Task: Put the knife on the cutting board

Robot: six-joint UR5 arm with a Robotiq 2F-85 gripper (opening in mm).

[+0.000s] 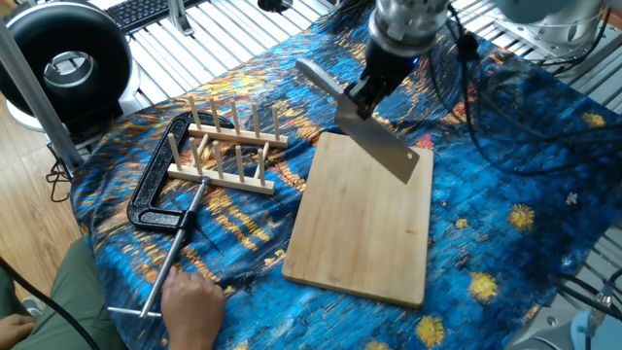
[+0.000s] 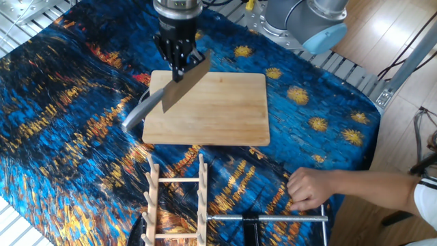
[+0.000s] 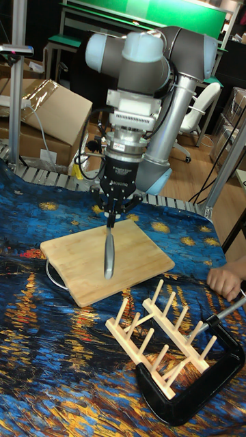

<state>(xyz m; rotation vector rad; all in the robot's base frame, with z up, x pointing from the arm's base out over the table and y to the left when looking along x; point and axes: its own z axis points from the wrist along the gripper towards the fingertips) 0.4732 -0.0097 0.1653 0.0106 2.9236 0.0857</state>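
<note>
Below, the cutting board (image 2: 212, 109) lies flat on the blue cloth (image 2: 61, 130). Above its far-left part the gripper (image 2: 183, 60) pinches the knife (image 2: 174, 92) by the blade, held tilted in the air.

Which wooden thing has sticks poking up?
The wooden rack, beside the black clamp. Rows of pegs stand up from it, while the cutting board under the knife is flat and smooth.
</note>
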